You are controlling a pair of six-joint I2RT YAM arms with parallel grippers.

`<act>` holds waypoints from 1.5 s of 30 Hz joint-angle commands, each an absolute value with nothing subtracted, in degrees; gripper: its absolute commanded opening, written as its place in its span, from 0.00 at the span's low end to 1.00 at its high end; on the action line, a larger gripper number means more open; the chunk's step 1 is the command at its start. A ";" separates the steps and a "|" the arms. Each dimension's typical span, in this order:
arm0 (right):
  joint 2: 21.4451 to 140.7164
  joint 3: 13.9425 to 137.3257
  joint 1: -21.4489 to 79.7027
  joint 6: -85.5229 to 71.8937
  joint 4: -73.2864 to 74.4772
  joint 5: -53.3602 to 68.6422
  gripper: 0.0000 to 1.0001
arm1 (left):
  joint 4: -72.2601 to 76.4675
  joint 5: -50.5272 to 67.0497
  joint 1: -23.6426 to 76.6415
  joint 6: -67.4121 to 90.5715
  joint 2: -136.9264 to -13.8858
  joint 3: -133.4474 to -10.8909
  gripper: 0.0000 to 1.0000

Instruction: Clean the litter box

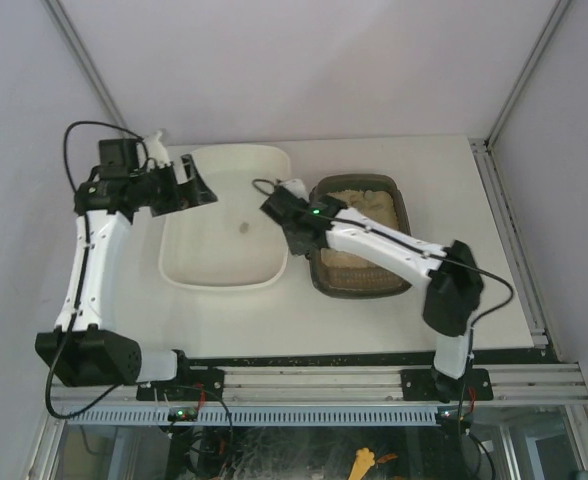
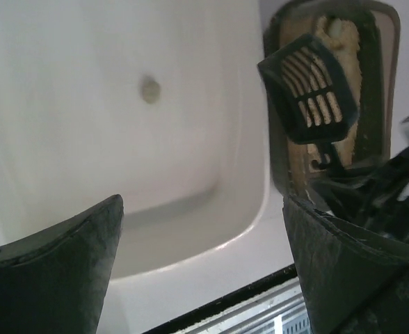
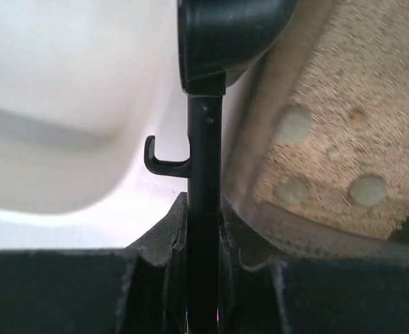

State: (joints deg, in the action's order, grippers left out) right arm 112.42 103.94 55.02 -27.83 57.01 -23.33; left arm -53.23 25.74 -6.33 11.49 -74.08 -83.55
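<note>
Right tool (image 1: 296,225) is clamped narrow on the handle of a dark slotted scoop (image 2: 312,90). The scoop head hangs tilted over the box rim just ahead of the tool. I can't tell if it is loaded.

The litter box (image 1: 405,212) sits under this tool and to its right. The white tub (image 1: 224,272) lies just to its left, both on the worktop (image 1: 494,300).

Left tool (image 1: 196,188) stands wide and empty, over the tub's far left corner.

Step, as I read it: ferrying clumps from box to tub, about midway.

- Tub: one small clump (image 2: 149,89), otherwise bare.
- Box: beige litter (image 3: 343,90) with several grey-green clumps (image 3: 293,125) just right of the tool.

Next likely calls for a shallow dip under a clump, a level lift, then tipping over the tub.
</note>
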 commanded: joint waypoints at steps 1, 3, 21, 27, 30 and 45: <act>96.16 92.04 48.46 -32.92 46.40 -15.07 0.00 | -49.68 22.12 1.76 17.41 -80.65 -91.16 1.00; 91.55 86.11 45.81 -34.63 44.81 -12.17 0.00 | -46.93 24.42 4.40 22.44 -84.36 -92.84 1.00; 89.54 71.81 30.45 -33.99 39.47 -1.05 0.00 | -23.89 20.63 23.54 51.83 -106.34 -95.49 1.00; 93.60 71.81 27.91 -33.28 37.72 -0.12 0.00 | -22.75 21.62 24.26 55.30 -109.82 -96.77 1.00; 95.45 71.81 27.67 -32.79 35.93 0.72 0.00 | -22.17 20.93 24.26 54.57 -108.50 -95.91 1.00; 102.73 71.61 26.61 -35.06 23.51 14.34 0.00 | -24.48 22.59 23.16 49.97 -100.97 -90.36 1.00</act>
State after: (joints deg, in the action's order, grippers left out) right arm 101.16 71.16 26.46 -34.09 30.04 6.92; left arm -24.95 22.59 24.08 52.34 -105.78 -91.92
